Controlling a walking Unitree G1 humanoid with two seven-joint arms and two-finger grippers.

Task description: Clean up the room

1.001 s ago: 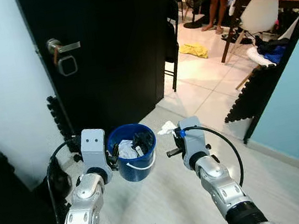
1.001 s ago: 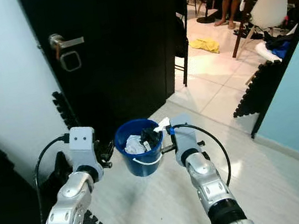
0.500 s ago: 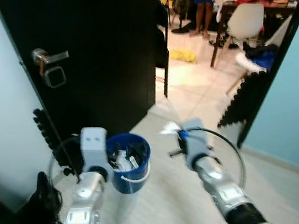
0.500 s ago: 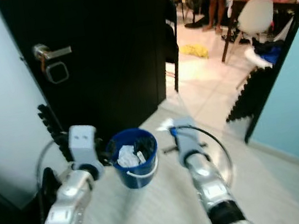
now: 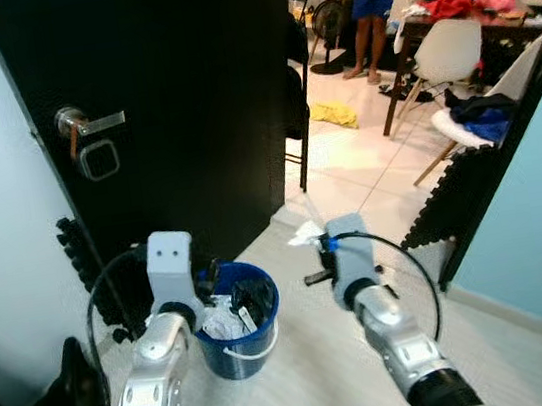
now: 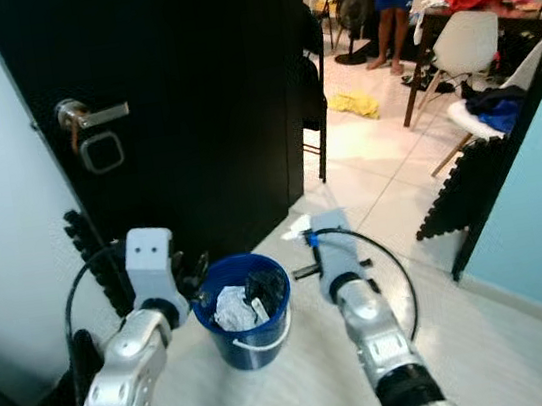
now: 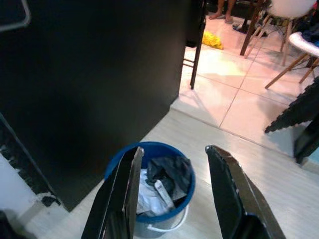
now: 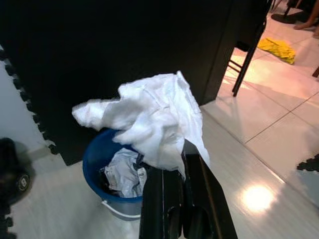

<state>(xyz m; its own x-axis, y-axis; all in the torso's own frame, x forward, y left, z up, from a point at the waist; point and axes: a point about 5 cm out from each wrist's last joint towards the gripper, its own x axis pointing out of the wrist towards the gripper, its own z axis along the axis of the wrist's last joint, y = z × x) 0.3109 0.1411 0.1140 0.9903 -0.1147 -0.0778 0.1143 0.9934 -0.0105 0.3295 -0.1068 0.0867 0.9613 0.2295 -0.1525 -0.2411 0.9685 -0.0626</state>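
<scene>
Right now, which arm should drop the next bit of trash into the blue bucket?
Right. The right gripper is already shut on a crumpled white tissue, beside the blue bucket. The left gripper is open with nothing in it.

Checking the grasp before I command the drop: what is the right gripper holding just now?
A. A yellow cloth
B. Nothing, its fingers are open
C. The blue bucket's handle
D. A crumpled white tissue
D. In the right wrist view the right gripper has its black fingers pinched shut on a crumpled white tissue, held beside the blue bucket, which stands on the floor.
</scene>
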